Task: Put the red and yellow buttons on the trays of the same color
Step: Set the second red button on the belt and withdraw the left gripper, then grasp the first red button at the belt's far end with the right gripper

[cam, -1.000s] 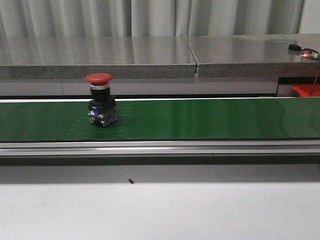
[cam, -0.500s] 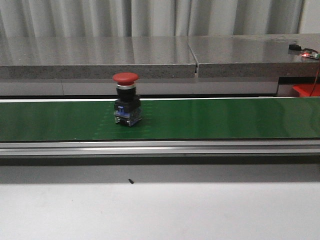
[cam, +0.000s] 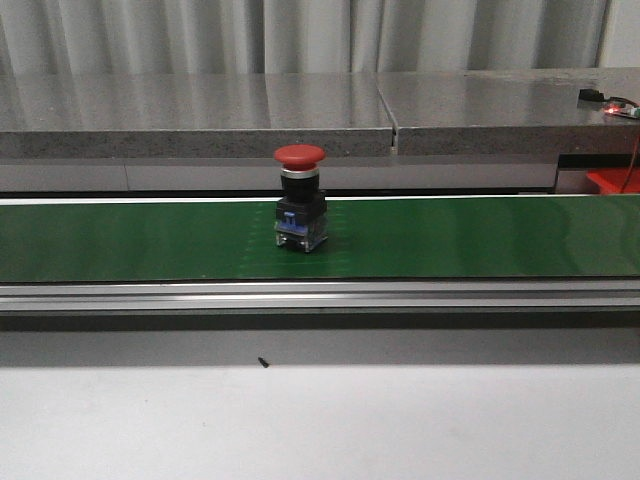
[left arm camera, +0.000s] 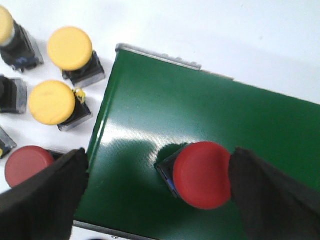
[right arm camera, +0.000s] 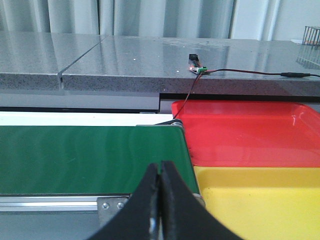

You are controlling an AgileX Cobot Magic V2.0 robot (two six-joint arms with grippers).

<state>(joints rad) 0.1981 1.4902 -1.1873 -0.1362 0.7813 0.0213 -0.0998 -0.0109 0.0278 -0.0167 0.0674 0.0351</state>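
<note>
**Red button on the belt, both my grippers idle**

My left gripper (left arm camera: 155,200) hangs with fingers spread wide either side of a red mushroom-head push button (left arm camera: 202,175) standing upright on the green conveyor belt (left arm camera: 150,115), touching nothing. My right gripper (right arm camera: 160,200) has fingers pressed together, empty, near the red plastic tray (right arm camera: 250,132) and yellow plastic tray (right arm camera: 260,200).

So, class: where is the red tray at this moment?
In the right wrist view the red tray sits just past the end of the green belt, on the far side of the yellow tray, whose edge it meets.
</note>
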